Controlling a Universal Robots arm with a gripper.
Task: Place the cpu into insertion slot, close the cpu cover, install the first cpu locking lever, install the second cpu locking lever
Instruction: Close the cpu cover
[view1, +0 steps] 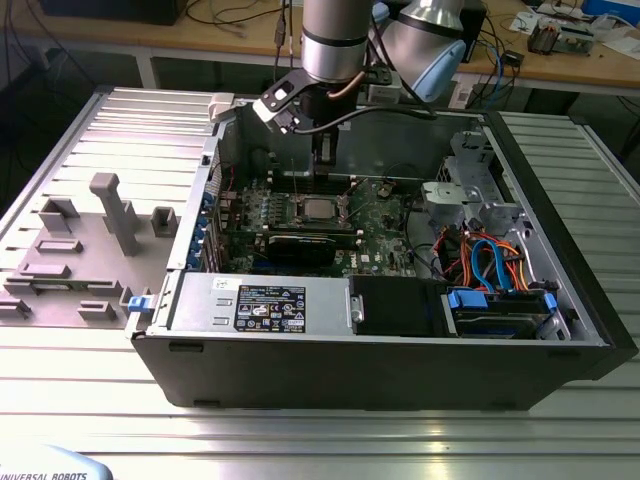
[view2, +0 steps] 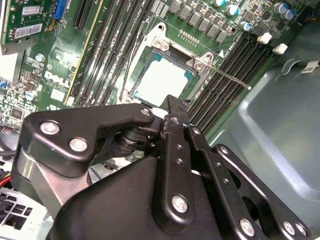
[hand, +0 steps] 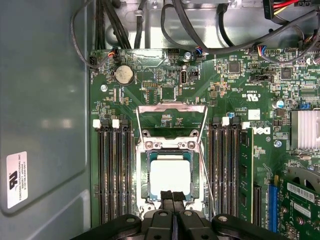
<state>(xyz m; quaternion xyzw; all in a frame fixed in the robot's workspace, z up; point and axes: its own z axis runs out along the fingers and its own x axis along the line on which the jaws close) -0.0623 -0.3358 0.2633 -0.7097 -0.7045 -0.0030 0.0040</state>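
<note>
Cpu (hand: 170, 176) in slot (hand: 142, 175), cover (hand: 172, 108) up, tool (hand: 172, 196) closed (wht sticker (hand: 17, 180) on case (hand: 45, 100)).

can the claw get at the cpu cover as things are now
Probably yes. The cpu cover is flipped open just beyond the cpu, the claw hangs shut at the cpu's edge, and nothing stands between them.

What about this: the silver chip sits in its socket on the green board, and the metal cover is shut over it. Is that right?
Not quite. The cpu does sit in the insertion slot on the green board, but the cpu cover is not shut over it: the first wrist view shows it swung open off the slot, leaving the chip's top bare.
</note>
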